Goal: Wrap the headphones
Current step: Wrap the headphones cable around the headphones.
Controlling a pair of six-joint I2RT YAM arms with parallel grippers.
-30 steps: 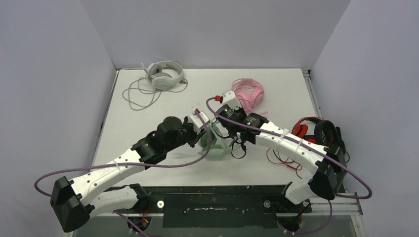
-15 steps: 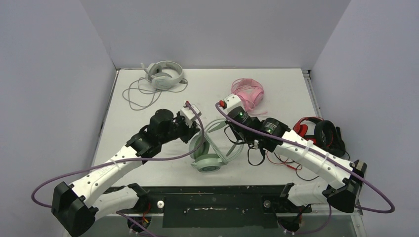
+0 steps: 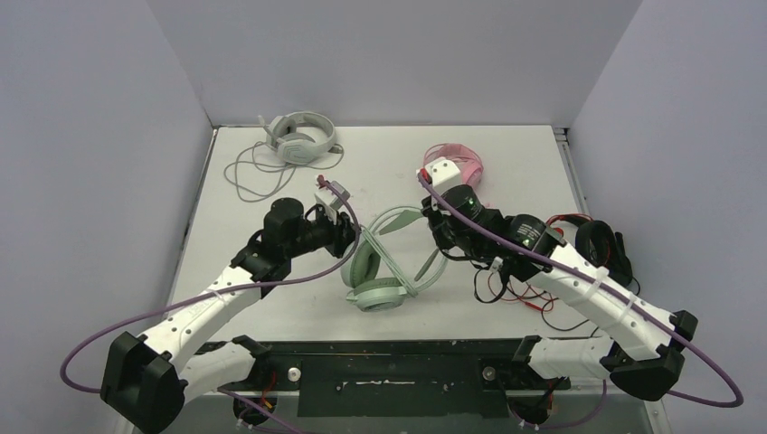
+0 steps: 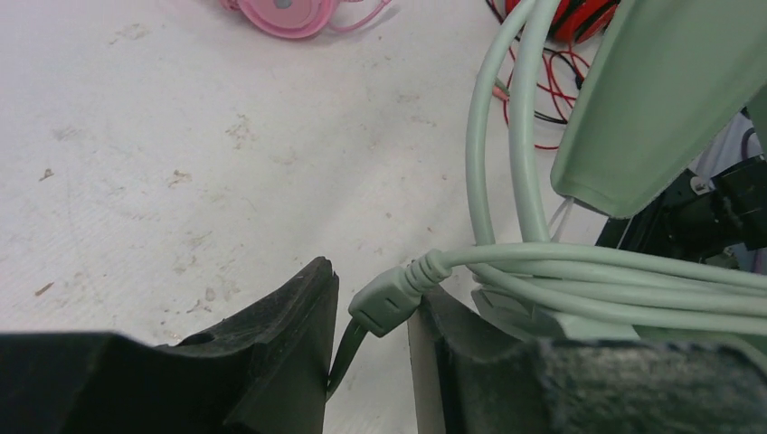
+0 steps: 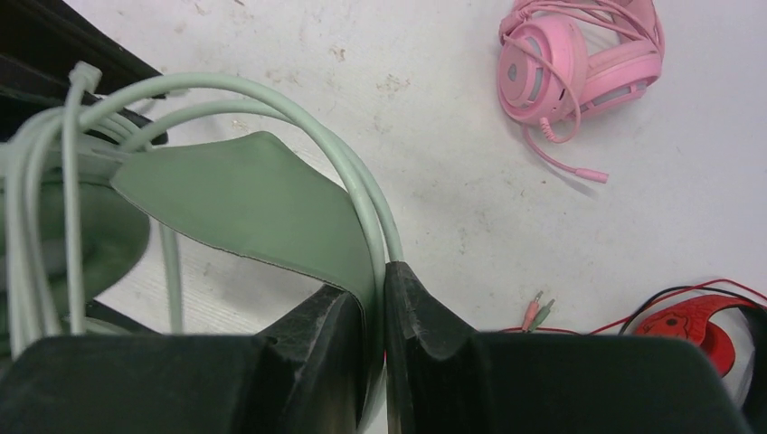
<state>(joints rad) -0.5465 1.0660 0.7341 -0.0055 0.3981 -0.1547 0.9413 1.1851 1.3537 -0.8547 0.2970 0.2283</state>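
The mint headphones (image 3: 380, 291) lie between the two pincers. The right pincer (image 5: 375, 287) is clenched on the edge of the thin green headband (image 5: 253, 194), with a strand of cord running into the same nip. The left pincer (image 4: 371, 282) stands parted. The cord's plug (image 4: 387, 303) sits between its fingers, against the right one with a gap on the other side, so nothing is gripped there. Several turns of cord (image 4: 615, 271) lie bundled just beyond it, to its right.

The likeliest trouble is the free plug. With nothing pinning it, the springy turns may slacken and unwind. If the left pincer draws back, the angled plug may catch on a finger and drag the loops out. The right pincer's narrow hold on the band may slip if the headset is lifted or swung. The red headphones' (image 5: 687, 325) cords, on the table well below that pincer, could snag.
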